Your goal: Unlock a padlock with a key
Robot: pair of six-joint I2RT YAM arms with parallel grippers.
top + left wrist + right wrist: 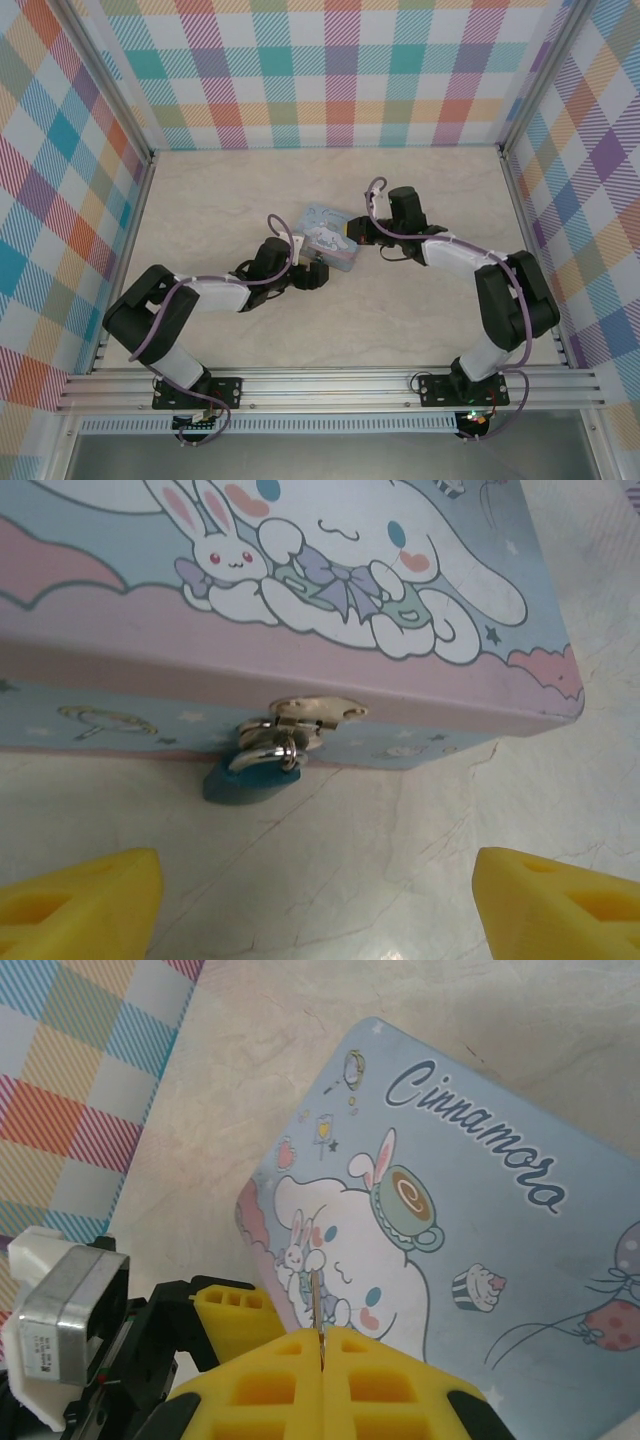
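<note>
We've got the left gripper wide open, empty, facing the padlock on the tin. Our right gripper is pinched tight on the key over the tin.

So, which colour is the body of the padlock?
The padlock body is teal-blue; the left wrist view shows it best.

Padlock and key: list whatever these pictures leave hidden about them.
- Left wrist view: the padlock shows no keyhole. The top of its body is tucked under the tin edge and the hasp.
- Right wrist view: the key pokes out as a thin sliver. The rest is buried inside the shut right gripper.
- Top external view: padlock and key are too small to tell, near the left gripper.
</note>
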